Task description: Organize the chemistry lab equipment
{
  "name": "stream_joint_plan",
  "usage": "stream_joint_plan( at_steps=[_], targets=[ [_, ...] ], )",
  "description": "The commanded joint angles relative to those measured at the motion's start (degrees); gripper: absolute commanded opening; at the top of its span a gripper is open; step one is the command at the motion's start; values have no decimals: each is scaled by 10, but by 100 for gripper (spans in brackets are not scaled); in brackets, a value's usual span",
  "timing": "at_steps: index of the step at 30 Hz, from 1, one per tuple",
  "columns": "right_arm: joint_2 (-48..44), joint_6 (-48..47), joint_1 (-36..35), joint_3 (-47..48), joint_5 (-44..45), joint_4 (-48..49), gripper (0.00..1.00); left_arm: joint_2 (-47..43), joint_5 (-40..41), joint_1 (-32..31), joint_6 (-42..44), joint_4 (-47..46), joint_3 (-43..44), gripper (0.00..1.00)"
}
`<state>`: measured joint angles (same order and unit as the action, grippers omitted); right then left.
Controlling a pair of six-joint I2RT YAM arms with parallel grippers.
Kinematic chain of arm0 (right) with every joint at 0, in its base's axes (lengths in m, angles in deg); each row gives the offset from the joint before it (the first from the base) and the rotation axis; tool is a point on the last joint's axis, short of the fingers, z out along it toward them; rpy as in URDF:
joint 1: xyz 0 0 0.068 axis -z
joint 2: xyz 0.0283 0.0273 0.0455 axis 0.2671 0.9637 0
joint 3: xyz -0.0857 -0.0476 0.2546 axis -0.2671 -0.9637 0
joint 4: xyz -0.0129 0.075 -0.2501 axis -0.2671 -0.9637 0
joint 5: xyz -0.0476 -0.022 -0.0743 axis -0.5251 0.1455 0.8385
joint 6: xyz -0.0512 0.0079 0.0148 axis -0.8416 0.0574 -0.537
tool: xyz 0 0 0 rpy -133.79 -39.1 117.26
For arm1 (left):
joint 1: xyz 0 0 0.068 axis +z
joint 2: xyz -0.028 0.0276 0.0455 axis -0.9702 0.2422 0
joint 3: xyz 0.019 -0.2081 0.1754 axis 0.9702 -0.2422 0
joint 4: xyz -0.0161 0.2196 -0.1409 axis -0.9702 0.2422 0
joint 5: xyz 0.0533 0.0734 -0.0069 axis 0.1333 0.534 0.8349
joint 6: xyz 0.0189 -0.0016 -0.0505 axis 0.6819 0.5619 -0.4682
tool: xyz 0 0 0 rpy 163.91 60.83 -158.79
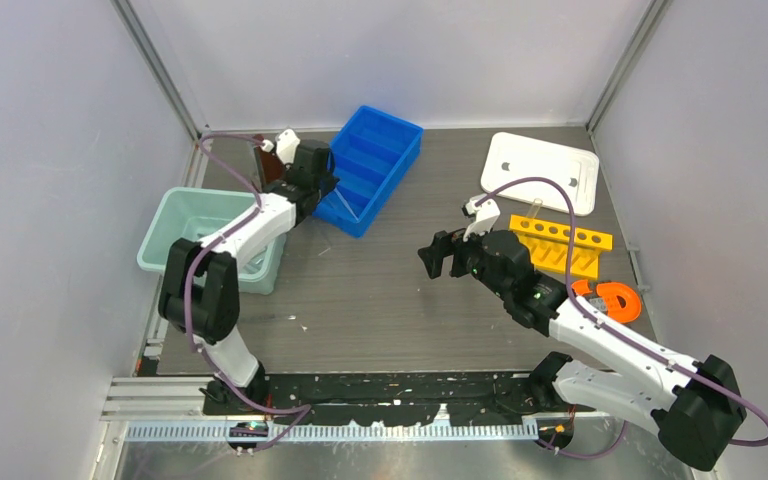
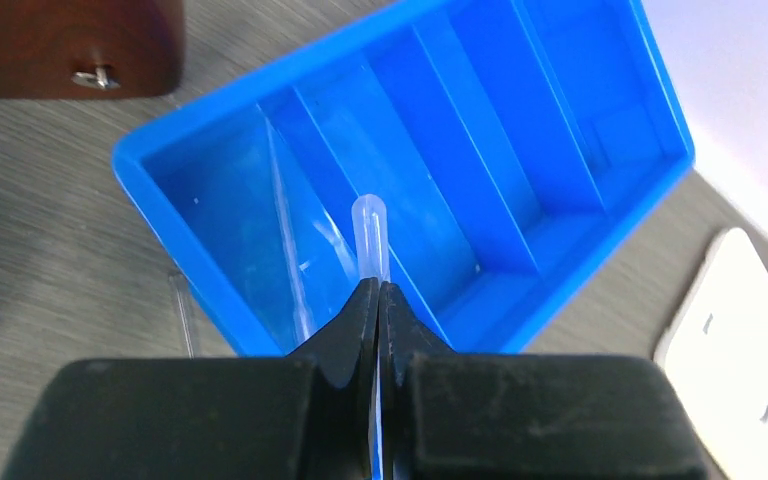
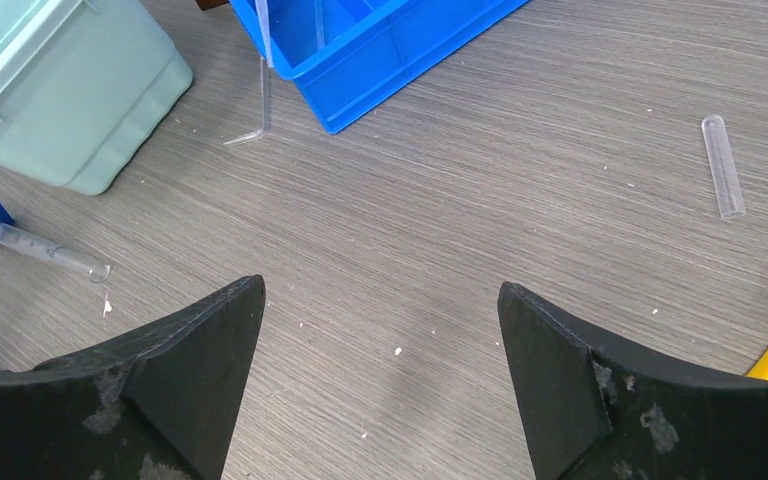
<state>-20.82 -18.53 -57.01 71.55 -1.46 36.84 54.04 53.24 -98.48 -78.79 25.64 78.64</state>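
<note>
The left gripper (image 2: pixel 378 300) was closed tightly on a clear glass rod (image 2: pixel 370 235), over the blue divided bin (image 2: pixel 550 120) at its 12 o'clock. The right gripper (image 3: pixel 380 287) stood wide, holding nothing; a test tube (image 3: pixel 723 167) lay at its 2 o'clock.

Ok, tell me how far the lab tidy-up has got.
Done: a few clear glass rods already lie in the blue bin's end compartment. In hand: the left tool is shut on a clear glass rod over that bin; the right tool is open and empty. Left: a loose test tube, a blue-capped tube and a bent rod on the table.
</note>
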Motion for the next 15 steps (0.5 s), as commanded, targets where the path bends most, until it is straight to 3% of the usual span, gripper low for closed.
stream_joint_plan(
  at_steps=[1,15],
  targets=[
    [-2,-3,-2,8,2,13,93,32,72,16,-65,-77,21,0],
    [18,-7,-1,15,4,8,93,89,62,30,-55,-134,21,0]
  ],
)
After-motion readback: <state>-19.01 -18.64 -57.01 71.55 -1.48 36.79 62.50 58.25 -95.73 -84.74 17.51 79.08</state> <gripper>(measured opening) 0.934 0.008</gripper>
